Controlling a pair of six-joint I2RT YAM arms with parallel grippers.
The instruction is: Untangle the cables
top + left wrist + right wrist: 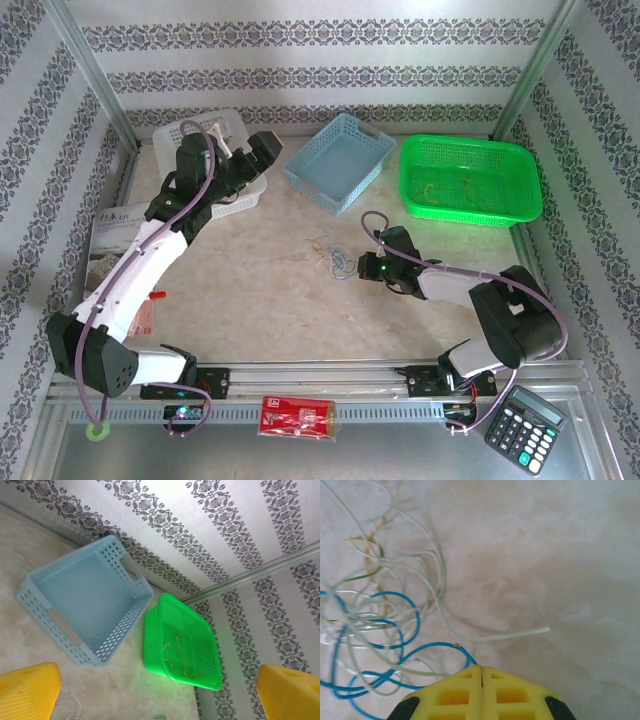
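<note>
The cables [335, 260] lie in a small loose tangle on the pale table, just left of my right gripper [364, 268]. The right wrist view shows blue, white and yellow-green wires [380, 630] looped over one another. My right gripper [481, 667] is low at the tangle's edge, its yellow jaws pressed together. A blue wire [465, 652] runs in under their tips. My left gripper [262, 150] hovers at the back left, above the table. Its yellow fingers [30, 692] stand wide open with nothing between them.
A blue basket [340, 160] and a green basket [470, 180] holding thin orange-yellow wires stand at the back. A white basket [215, 130] sits under the left arm, with a box [115, 235] to the left. A calculator [525, 428] and a red packet [298, 417] lie at the near edge.
</note>
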